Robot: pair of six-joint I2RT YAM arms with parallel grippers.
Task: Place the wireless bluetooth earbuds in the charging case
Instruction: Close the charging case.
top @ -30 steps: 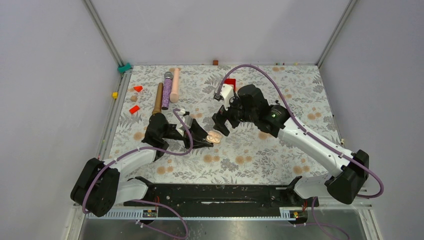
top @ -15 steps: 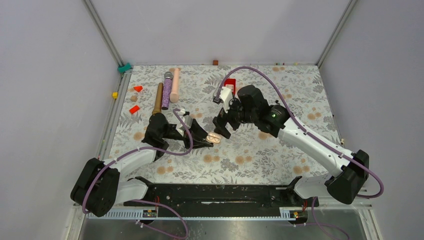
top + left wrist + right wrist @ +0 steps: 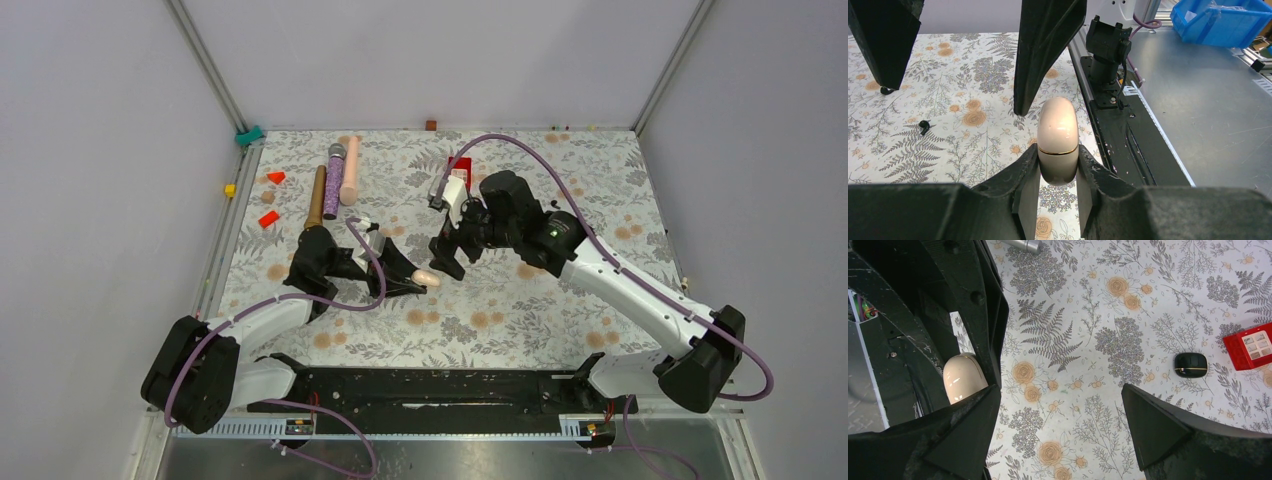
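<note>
The left arm [image 3: 262, 318] reaches from its near-left base toward the middle, its left gripper [image 3: 1058, 167] pinched tight on the cream charging case [image 3: 1058, 135]. The right arm [image 3: 630, 290] stretches in from the near right. Its right gripper [image 3: 1058, 390] points left, slanting down, jaws spread wide, just on the far side of the left one.

Bright even light; soft shadows; glint on charging case [image 3: 1058, 137].

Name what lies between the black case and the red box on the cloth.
Nothing lies there. Only bare floral cloth separates the black case from the red box, as the right wrist view shows.
</note>
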